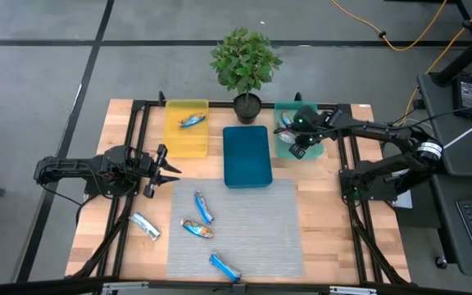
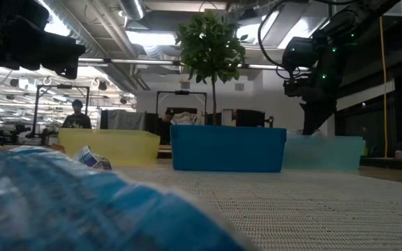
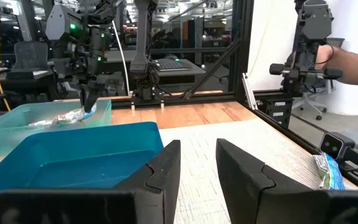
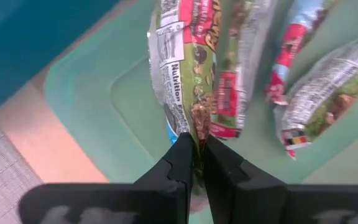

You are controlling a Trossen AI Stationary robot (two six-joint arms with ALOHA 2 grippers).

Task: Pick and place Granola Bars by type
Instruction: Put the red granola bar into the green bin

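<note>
Teal plastic tray point(image 1: 283, 147) already holds several bars; your right gripper point(image 4: 196, 163) pinches a green-and-red crinkled bar point(image 4: 185, 68) over it. Left gripper point(image 3: 196, 163) waits spread, empty. Three bars point(image 1: 202, 206) remain on the mat.

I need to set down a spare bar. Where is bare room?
Free: the blue tray, and the mat right of the loose bars. Crowded: the teal tray, where the right tool holds a bar.

potted plant point(image 1: 245, 65) behind trays | grey mat point(image 1: 252, 238) on wooden table point(image 1: 121, 238) (person beyond)
</note>
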